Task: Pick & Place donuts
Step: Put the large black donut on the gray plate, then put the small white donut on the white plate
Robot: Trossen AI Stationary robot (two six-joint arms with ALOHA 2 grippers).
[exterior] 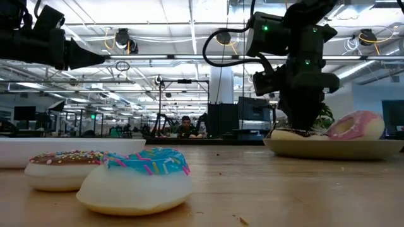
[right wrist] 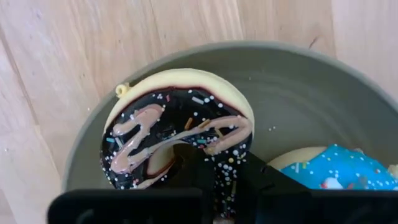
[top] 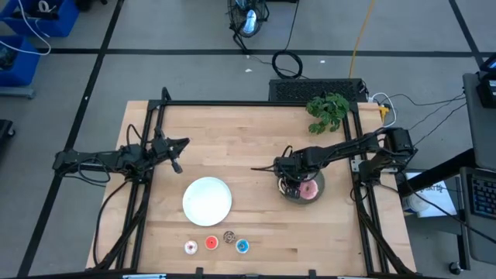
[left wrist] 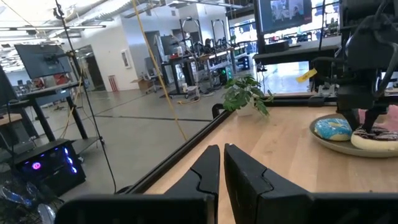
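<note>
Hovering by the bench's left edge, the left pincer is closed and empty. Four tiny donuts line the front edge. Right pincer rests on the chocolate-glazed, sprinkled donut on the grey plate, beside blue and pink ones.

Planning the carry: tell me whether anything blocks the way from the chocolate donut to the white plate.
Nothing visible does. The right gripper is down on the chocolate donut in the grey plate. Bare table lies between it and the white plate.

Seven donuts, two plates, seemingly one plant.
</note>
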